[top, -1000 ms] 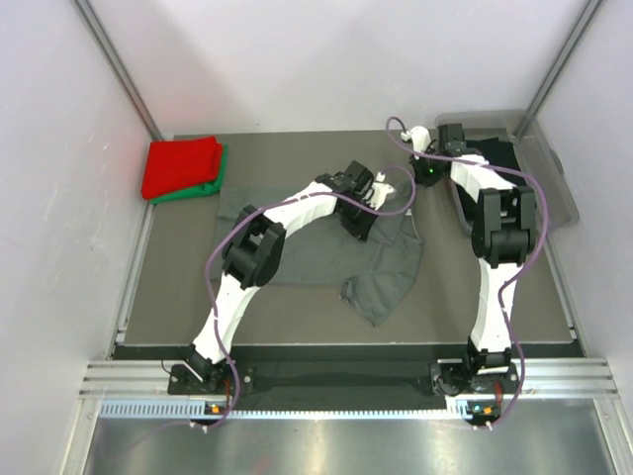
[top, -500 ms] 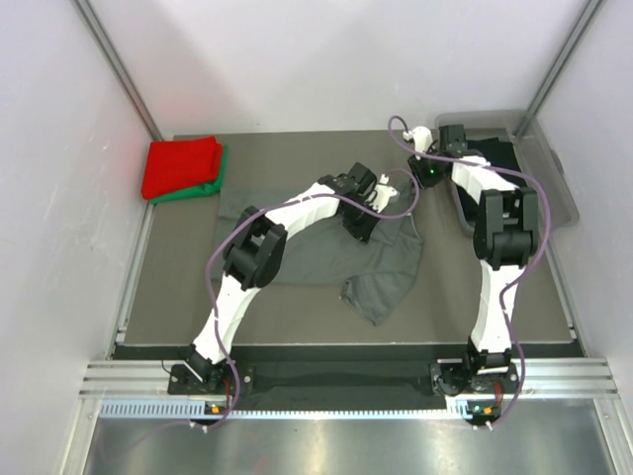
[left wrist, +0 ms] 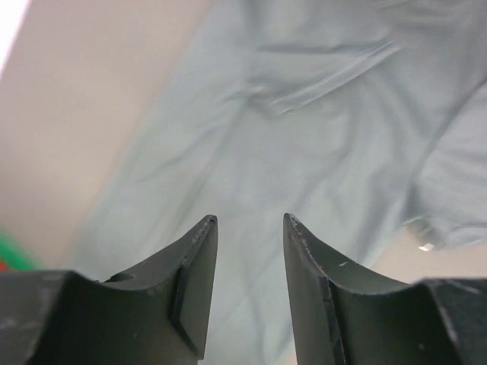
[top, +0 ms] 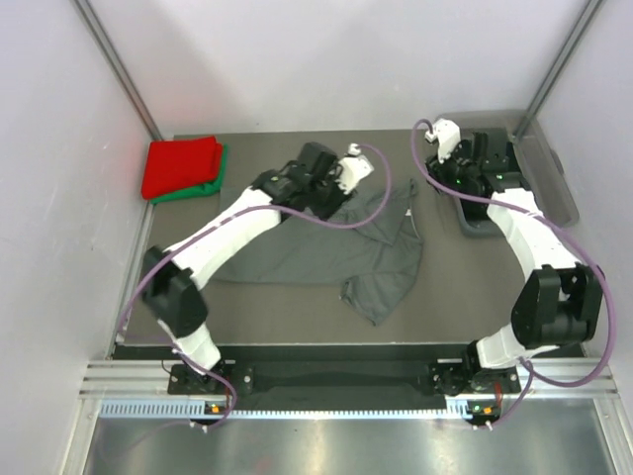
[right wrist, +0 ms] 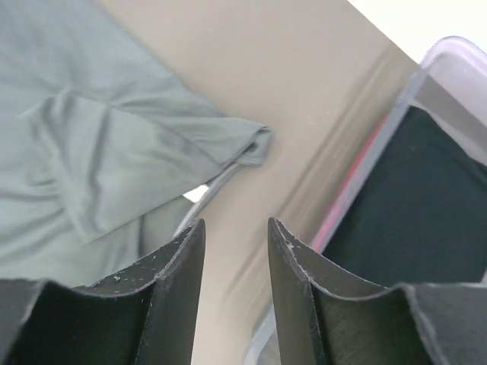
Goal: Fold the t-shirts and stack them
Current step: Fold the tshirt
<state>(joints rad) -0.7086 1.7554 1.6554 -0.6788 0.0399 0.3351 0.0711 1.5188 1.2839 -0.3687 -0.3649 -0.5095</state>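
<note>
A dark grey t-shirt (top: 316, 252) lies spread on the mat, one sleeve (top: 381, 287) crumpled toward the front. My left gripper (top: 321, 196) hovers over its far edge, open, with only grey cloth (left wrist: 319, 137) below the empty fingers (left wrist: 249, 220). My right gripper (top: 447, 183) is open and empty (right wrist: 236, 222) above bare mat, between the shirt's right sleeve (right wrist: 99, 152) and the tub. A folded red t-shirt (top: 181, 163) rests on a folded green one (top: 216, 183) at the far left. A black t-shirt (right wrist: 426, 190) lies in the tub.
The clear plastic tub (top: 549, 168) stands at the far right corner, its rim (right wrist: 449, 53) close to my right fingers. White walls and metal posts enclose the mat. The mat's front edge (top: 346, 346) runs just ahead of the arm bases.
Both grippers opened and let go of the grey shirt. The left arm swung back and left over the shirt's far edge. The right gripper drew back toward the tub. The shirt's top edge now lies flat.
</note>
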